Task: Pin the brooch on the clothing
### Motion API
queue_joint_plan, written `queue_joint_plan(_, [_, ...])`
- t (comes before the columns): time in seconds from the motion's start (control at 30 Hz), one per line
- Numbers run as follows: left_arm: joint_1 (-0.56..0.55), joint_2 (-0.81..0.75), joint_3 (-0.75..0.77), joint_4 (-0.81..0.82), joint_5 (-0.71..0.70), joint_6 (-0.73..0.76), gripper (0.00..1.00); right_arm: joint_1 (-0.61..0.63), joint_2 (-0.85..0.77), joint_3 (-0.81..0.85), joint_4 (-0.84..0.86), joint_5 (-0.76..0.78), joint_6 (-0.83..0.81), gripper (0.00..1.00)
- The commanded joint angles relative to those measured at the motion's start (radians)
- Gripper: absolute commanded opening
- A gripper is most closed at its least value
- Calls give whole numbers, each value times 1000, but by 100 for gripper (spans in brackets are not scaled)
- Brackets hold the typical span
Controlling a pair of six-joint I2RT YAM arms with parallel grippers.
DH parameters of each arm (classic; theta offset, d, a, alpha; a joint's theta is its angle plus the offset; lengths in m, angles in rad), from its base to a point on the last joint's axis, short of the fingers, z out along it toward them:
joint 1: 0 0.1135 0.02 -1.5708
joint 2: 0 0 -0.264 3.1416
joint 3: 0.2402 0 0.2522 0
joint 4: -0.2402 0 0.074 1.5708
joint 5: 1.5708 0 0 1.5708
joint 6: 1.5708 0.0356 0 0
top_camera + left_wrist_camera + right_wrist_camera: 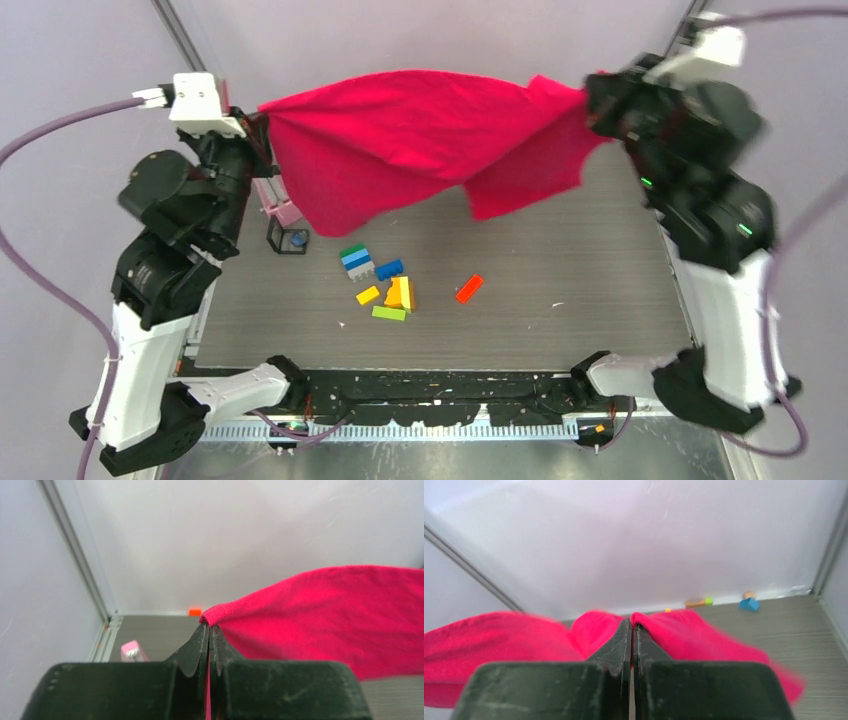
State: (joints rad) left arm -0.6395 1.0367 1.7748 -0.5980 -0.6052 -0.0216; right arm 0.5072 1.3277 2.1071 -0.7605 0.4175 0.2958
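Top external | left gripper (258, 125) and right gripper (590, 100) clamp towel (400, 140) edges | draped between them, toy blocks (385, 285) near lower hem

Grey striped bench (580, 260), a few white specks on it. Toy bricks clustered middle-left: stacked green/blue/grey brick pile (355, 262), blue brick (390, 268) just beside it, small yellow brick (368, 295), orange-and-yellow block (401, 293), lime flat brick (389, 313) nearest the front edge. Red-orange brick (469, 288) lies apart to the right, angled. Rear left: small black open-frame cube (288, 239) with something blue inside, pink object (277, 207) just behind it, partly hidden.
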Motion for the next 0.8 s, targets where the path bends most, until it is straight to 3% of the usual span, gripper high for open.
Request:
queue_joint_plan(0.0, [2, -19, 112, 43, 160, 18, 0, -2, -181, -15, -35, 106, -60, 1])
queue_joint_plan(0.2, [2, 22, 255, -20, 285, -16, 0, -2, -303, 57, -79, 115, -79, 1])
queue_joint_plan(0.37, [2, 103, 309, -38, 342, -52, 0, -2, -282, 59, -67, 204, -145, 1])
queue_joint_plan(0.67, [12, 422, 398, -91, 322, -58, 0, -6, -194, -248, 247, 347, -259, 1])
queue_joint_plan(0.77, [36, 526, 430, -46, 322, -39, 0, -47, -121, -284, 318, 304, -226, 1])
